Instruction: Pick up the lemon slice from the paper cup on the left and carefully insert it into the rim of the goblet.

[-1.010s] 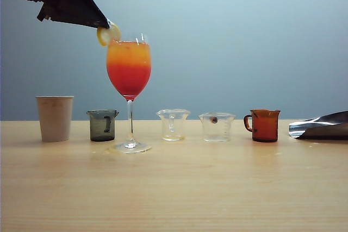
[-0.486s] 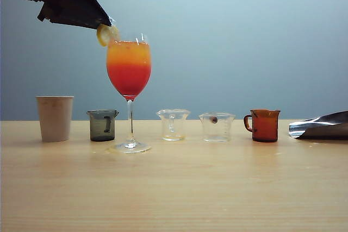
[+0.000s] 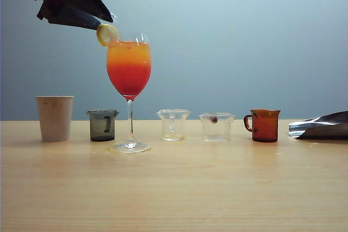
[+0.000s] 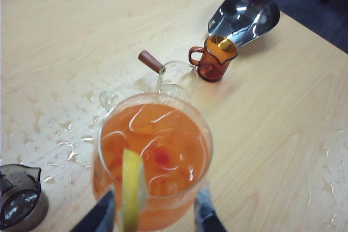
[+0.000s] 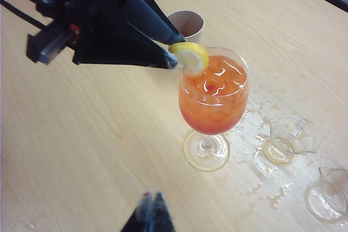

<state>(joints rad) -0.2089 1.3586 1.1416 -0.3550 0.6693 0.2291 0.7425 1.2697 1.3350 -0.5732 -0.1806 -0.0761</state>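
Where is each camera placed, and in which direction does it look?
Exterior view: low at the table's edge, level with the goblet; left claw upper left.
Left wrist view: above the goblet, looking down at the lemon slice between its claw's fingers.
Right wrist view: looks down at the goblet; shut right claw below.
All share goblet and slice.

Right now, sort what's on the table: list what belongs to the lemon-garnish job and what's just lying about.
Belongs to the job:
- lemon slice, sitting on the goblet rim
- goblet
- paper cup
- left gripper, open around the slice

Just lying about:
- grey-green jug
- two clear jugs
- amber jug
- right gripper, shut, low over the table
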